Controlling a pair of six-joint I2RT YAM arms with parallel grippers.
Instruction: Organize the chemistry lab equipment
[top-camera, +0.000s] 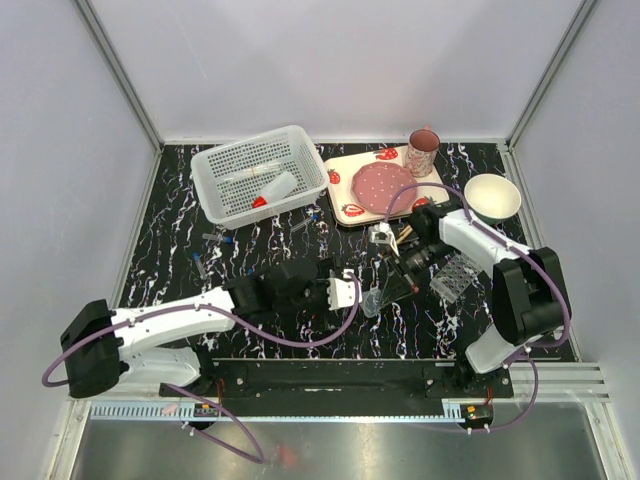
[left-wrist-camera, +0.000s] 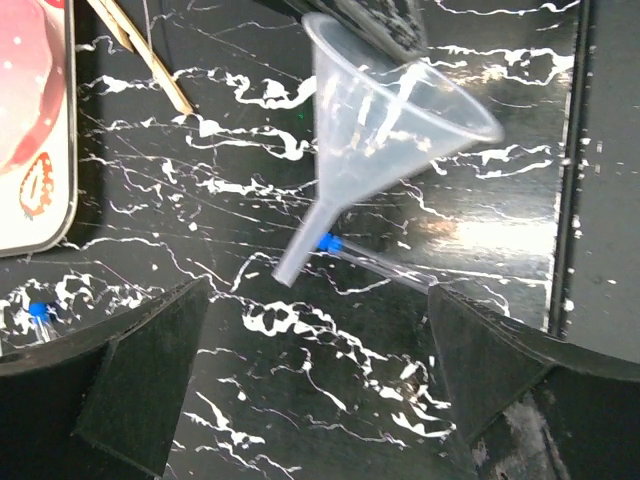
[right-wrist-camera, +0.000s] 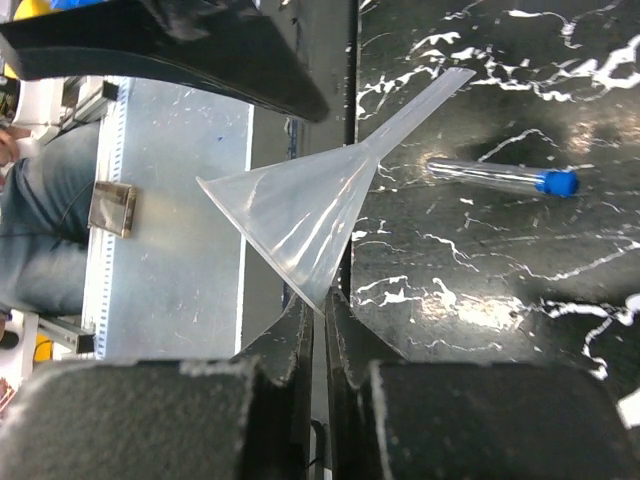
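- Left gripper (left-wrist-camera: 318, 350) hangs released and empty beside the clear plastic funnel (right-wrist-camera: 300, 215).
- Right gripper (right-wrist-camera: 322, 310) is clenched on that funnel's rim, above a blue-capped clear tube (right-wrist-camera: 500, 176) lying loose.
- Farther back, tiny blue-capped vials (top-camera: 215, 240) lie scattered.
- The white mesh basket (top-camera: 240, 142) holds the red-capped white squeeze bottle (top-camera: 275, 188); most sorting seems left.

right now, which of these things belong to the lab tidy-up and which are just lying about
Belong to the job: clear funnel, gripped in the right pincer; blue-capped tube; grid rack; squeeze bottle, lying in the white basket.

Just lying about: strawberry tray; pink plate; mug; white bowl.
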